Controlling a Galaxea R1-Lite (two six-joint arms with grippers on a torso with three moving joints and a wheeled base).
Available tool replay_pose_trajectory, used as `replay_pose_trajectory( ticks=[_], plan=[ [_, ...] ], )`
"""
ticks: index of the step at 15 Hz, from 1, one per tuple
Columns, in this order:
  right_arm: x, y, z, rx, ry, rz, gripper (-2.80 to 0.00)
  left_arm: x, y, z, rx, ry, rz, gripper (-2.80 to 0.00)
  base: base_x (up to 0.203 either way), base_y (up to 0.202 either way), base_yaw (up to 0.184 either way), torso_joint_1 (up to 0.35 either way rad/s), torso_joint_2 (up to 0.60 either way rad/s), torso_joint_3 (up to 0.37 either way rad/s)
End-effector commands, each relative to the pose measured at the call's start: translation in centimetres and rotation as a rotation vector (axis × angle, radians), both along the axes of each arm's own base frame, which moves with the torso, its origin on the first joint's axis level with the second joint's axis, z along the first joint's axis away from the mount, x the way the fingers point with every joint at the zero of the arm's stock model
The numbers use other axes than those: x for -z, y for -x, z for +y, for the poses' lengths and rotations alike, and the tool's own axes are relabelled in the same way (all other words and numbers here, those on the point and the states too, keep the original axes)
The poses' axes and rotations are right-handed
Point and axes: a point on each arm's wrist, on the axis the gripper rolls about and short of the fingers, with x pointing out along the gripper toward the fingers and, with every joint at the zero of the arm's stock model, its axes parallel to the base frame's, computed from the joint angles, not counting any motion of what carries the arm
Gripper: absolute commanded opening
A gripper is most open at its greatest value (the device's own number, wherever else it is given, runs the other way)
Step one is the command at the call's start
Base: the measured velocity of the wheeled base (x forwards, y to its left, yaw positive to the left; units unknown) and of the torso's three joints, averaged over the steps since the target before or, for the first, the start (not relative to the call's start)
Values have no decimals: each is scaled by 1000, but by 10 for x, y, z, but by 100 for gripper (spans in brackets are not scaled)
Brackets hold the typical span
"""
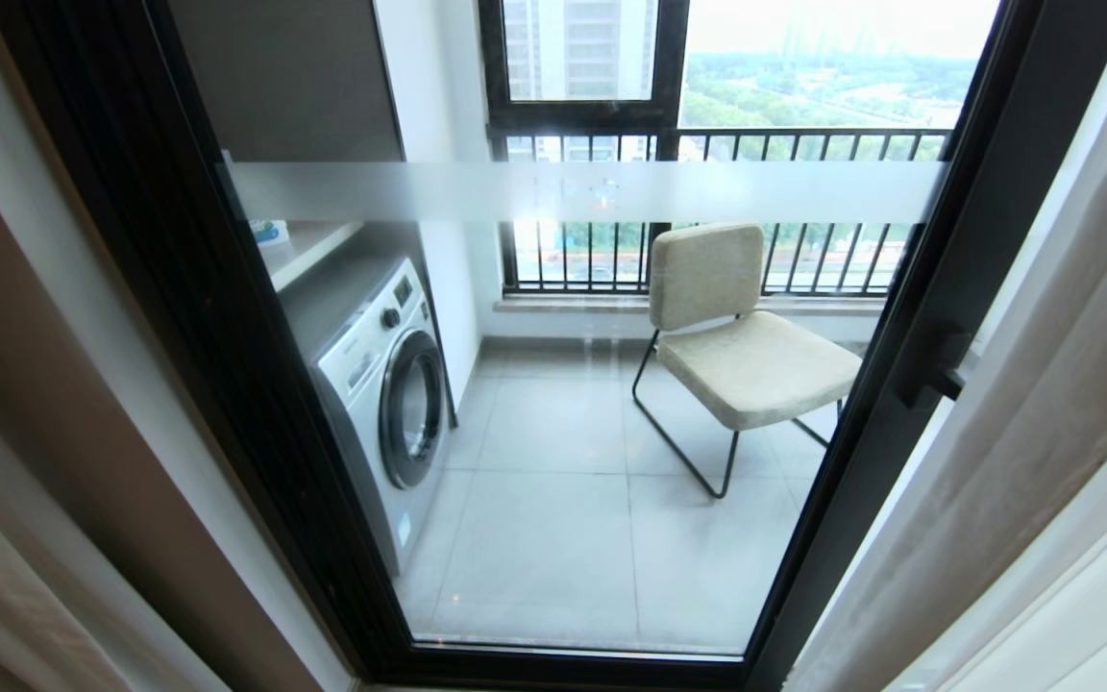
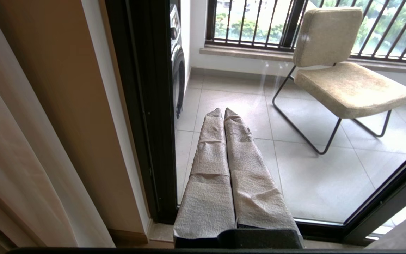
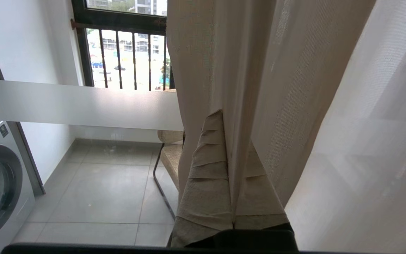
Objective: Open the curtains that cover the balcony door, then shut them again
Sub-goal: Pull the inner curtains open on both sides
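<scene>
Curtains (image 1: pixel 1044 384) hanging drawn aside at both edges of the balcony door (image 1: pixel 563 404), glass uncovered. Left end effector (image 2: pixel 223 112) sitting pinched together, empty, facing the door's lower left frame. Right end effector (image 3: pixel 229 120) pinching a cream curtain fold at the door's right side, sheer layer hanging beside it.

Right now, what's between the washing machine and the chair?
Bare tiled balcony floor separates the washing machine from the chair, shown in the head view.
</scene>
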Motion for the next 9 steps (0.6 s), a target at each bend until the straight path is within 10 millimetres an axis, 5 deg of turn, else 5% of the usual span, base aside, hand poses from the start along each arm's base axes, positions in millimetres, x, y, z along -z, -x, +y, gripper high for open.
replay_pose_trajectory(
  ticks=[1, 9],
  plan=[
    [2, 6, 1, -1, 1, -1, -280, 0, 0, 0, -1, 1, -1, -280, 0, 0, 0, 0, 0, 0],
    [9, 10, 2, 0, -3, 19, -280, 0, 0, 0, 0, 1, -1, -280, 1, -21, 2, -1, 0, 0]
  ],
)
